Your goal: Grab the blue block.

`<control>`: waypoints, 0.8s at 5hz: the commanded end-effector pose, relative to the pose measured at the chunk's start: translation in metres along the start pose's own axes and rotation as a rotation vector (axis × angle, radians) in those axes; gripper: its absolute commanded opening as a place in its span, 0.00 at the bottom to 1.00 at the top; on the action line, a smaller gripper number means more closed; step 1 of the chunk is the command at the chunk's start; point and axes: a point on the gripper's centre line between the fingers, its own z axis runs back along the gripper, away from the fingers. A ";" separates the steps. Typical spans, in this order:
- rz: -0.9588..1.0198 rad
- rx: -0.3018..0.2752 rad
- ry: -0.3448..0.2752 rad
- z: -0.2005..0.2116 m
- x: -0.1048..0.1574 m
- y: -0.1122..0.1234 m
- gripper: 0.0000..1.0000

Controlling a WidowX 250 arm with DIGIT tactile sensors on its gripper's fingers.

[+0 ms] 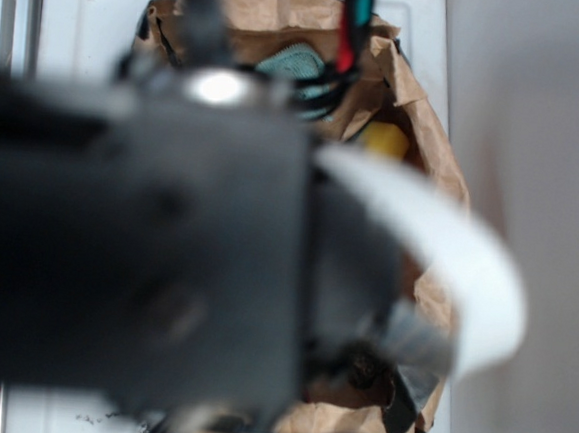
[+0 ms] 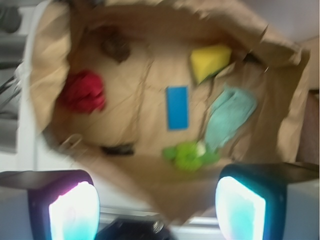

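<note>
Glowing cyan-white, my two fingers point(image 2: 74, 212) frame the bottom of the wrist view, spread wide with nothing between them; the gripper point(image 2: 157, 210) hangs released above the brown paper bag point(image 2: 287, 115). On the bag's floor the blue block point(image 2: 177, 107) lies flat, lengthwise toward me, apart from its neighbours. Yellow sponge point(image 2: 210, 61) sits up and right of it, teal cloth point(image 2: 229, 116) to its right, green toy point(image 2: 189, 155) just below, red cloth point(image 2: 83, 91) far left. From the exterior camera, the blurred arm point(image 1: 135, 265) covers most of the bag.
</note>
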 end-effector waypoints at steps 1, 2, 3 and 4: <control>-0.197 -0.013 -0.105 -0.018 0.019 0.028 1.00; -0.289 0.001 -0.118 -0.034 0.026 0.024 1.00; -0.353 -0.034 -0.123 -0.044 0.028 0.012 1.00; -0.374 -0.055 -0.131 -0.047 0.032 0.004 1.00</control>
